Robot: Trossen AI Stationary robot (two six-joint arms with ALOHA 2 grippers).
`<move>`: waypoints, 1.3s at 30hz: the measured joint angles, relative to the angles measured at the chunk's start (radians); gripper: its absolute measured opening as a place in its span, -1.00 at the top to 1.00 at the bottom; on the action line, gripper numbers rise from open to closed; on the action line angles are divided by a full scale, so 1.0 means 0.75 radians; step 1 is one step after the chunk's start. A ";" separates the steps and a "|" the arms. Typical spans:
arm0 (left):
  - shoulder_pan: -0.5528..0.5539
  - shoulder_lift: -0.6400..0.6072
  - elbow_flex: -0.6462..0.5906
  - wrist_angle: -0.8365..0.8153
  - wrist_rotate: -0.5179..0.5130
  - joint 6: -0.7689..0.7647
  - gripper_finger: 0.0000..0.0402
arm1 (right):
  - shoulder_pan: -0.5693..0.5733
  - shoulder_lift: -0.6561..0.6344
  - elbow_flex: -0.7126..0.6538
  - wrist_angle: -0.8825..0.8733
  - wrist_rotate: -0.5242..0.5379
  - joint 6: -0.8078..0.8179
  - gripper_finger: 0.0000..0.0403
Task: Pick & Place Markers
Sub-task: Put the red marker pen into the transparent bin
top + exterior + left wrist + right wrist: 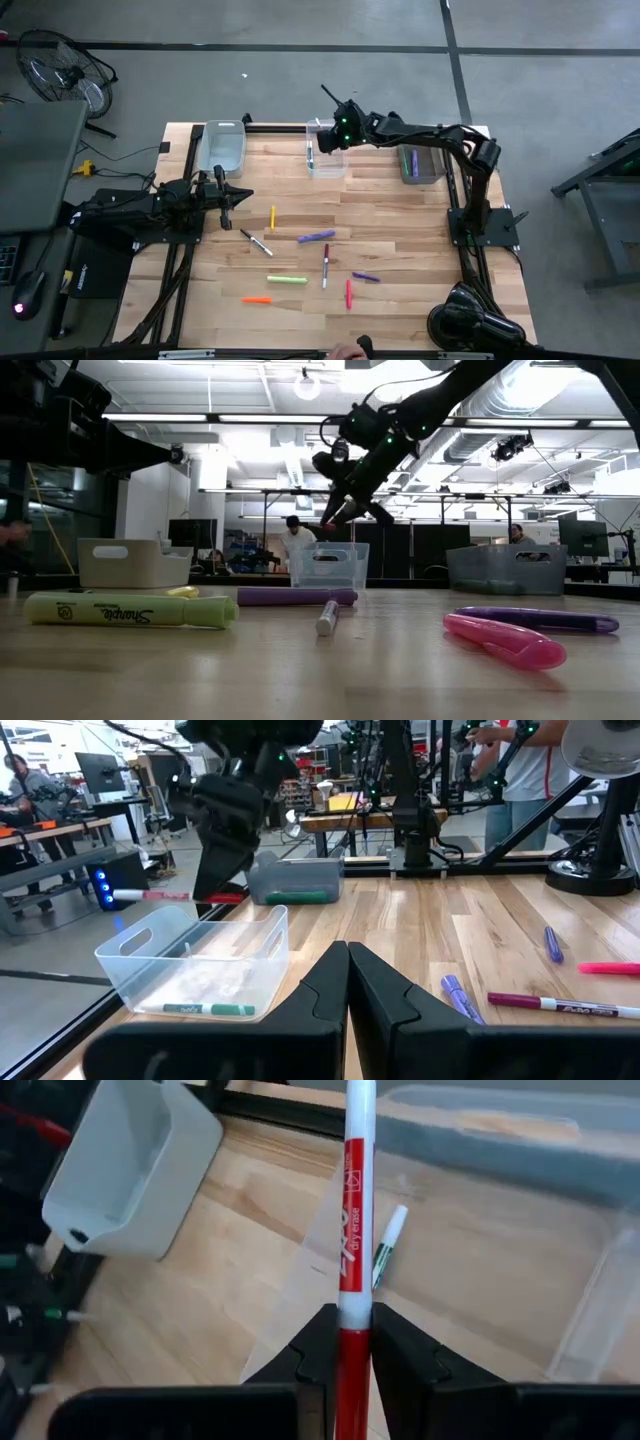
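My right gripper (333,133) hovers over the middle clear bin (326,162) at the table's far edge, shut on a red-and-white marker (353,1200). A green marker (388,1245) lies on that bin's floor. My left gripper (225,196) waits shut at the table's left, holding nothing. Loose markers lie flat on the wood: yellow (272,217), black-and-white (257,242), purple (316,236), red-and-white (325,265), a second purple (365,277), light green (287,280), orange (256,299) and red (348,293). My right gripper pinches the marker between its two fingers where the white barrel meets the red end (354,1320). The fingers slant down from the table's right side. The long barrel (160,895) sticks out past the fingertips, about level, clear of the bin below.
A pale bin (222,146) stands at the far left. A grey bin (422,164) with green and purple markers stands at the far right. The right arm's base (480,225) stands on the table's right side. People move in the room beyond the table.
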 joint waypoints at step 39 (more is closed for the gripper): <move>0.000 0.000 0.001 0.000 0.001 0.000 0.99 | 0.075 0.155 -0.001 -0.060 0.264 0.447 0.80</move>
